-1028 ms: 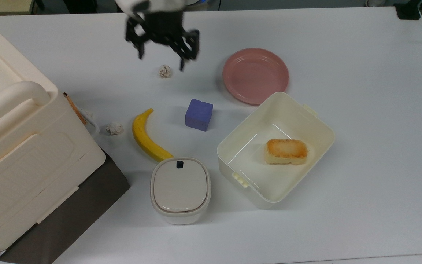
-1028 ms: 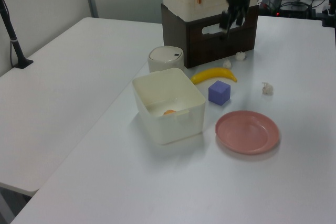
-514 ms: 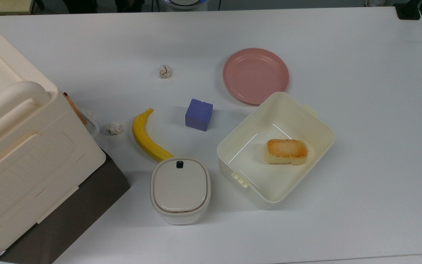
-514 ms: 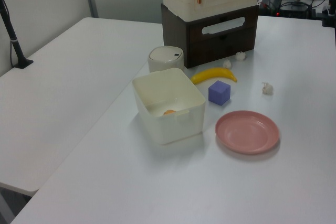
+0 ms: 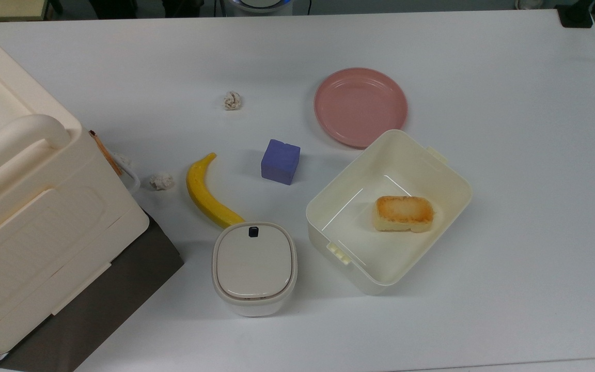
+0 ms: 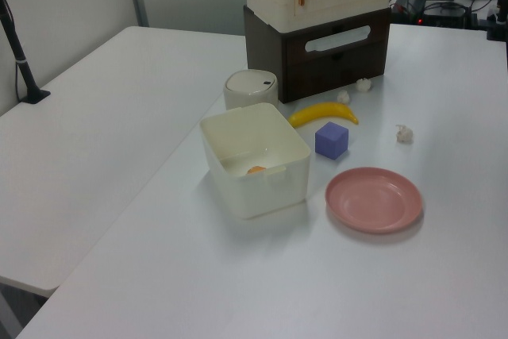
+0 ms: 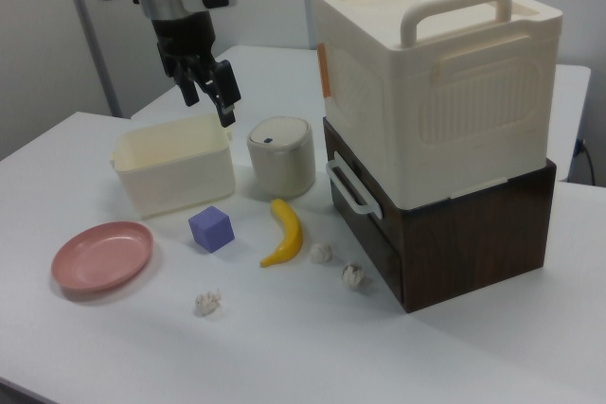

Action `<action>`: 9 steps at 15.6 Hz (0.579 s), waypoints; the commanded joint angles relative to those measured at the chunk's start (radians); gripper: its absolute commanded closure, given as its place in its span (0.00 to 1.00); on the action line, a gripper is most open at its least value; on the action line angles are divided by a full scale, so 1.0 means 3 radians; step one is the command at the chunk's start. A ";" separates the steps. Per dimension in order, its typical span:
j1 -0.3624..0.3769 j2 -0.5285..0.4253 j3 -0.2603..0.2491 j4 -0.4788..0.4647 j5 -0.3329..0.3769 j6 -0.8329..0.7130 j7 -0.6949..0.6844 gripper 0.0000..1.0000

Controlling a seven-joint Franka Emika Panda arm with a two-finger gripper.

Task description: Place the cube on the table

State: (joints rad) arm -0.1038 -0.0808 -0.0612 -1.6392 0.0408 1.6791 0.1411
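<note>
Blue-purple cube sits flat on the white table, faces near-square with no clear long axis, edges turned slightly askew to the table's edges in the top view. Taking the cube as landmark, in the top view: banana to its left, pink plate up and right, open cream tub holding a toasted bread piece lower right, lidded canister below. Nothing touches the cube. In the right view the gripper hangs well above the cube, fingers spread, empty.
</note>
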 commanded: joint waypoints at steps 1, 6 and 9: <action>0.0044 0.0054 0.0152 -0.0063 0.0176 0.0288 0.0346 0.00; 0.0054 0.0080 0.0255 -0.0176 0.0135 0.0432 0.0467 0.00; 0.0049 0.0070 0.0255 -0.0161 0.0135 0.0218 0.0113 0.00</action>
State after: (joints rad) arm -0.0890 -0.0347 0.0190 -1.6676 0.0743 1.7932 0.2620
